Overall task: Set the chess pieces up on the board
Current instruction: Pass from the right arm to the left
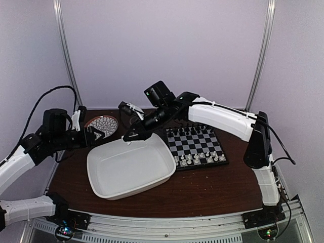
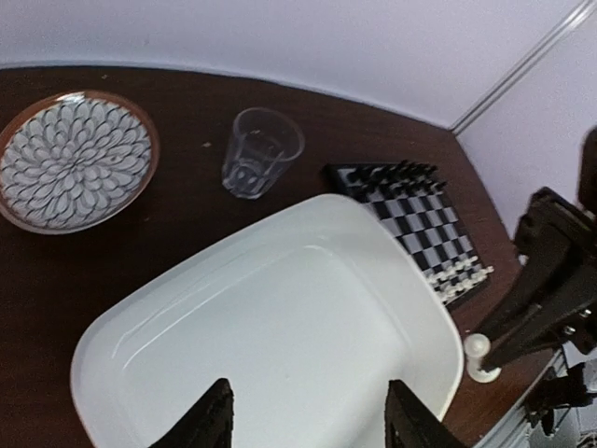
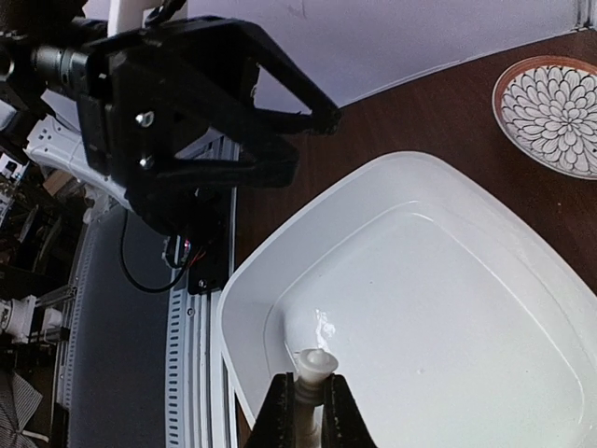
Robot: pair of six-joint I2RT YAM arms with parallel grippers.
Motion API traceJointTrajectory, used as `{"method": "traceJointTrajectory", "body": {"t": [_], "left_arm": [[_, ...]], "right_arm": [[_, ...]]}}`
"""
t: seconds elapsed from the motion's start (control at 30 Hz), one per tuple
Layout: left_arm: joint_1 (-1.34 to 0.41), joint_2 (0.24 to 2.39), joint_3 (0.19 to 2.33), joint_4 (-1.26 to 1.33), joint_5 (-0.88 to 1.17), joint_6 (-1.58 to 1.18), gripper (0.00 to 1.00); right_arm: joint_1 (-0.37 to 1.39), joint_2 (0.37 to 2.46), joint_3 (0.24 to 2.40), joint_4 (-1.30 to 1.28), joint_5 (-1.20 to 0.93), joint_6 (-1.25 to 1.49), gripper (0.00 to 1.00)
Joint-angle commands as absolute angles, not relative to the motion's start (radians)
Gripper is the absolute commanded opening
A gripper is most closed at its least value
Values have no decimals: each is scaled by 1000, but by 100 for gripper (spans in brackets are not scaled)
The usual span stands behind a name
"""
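Your right gripper (image 3: 312, 385) is closed on one white chess piece (image 3: 317, 362), held lengthwise between the jaws over the white tray's (image 3: 420, 308) rim. Your left gripper (image 2: 308, 413) hangs parted, empty. The board (image 1: 196, 144) lies rightward in the top view, nearer your right arm.

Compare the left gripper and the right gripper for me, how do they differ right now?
The left gripper is open with nothing between its fingers; the right gripper is shut on a white chess piece. The left gripper sits beside the patterned plate, while the right gripper hangs at the white tray's far rim. Both point toward that tray.
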State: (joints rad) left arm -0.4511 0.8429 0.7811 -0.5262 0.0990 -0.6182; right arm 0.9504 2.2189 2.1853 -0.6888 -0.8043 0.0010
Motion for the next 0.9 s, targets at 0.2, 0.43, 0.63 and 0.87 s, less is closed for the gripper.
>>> {"method": "traceJointTrajectory", "body": {"t": [0.2,0.43,0.63,0.87], "left_arm": [[-531,937,613,214,449,-678,60],[-601,1053,621,430,556,-717,61],[-611,1145,642,530,552,-790,57],[-611,1161,651,589,543,-807,43]], "right_arm": [[876,2127,2172,-510,-862,239,0],[874,2128,2168,-484,-862,274,0],[873,2124,2152,-452,-880,307,1],[873,2117,2133,-442,-889,311,1]]}}
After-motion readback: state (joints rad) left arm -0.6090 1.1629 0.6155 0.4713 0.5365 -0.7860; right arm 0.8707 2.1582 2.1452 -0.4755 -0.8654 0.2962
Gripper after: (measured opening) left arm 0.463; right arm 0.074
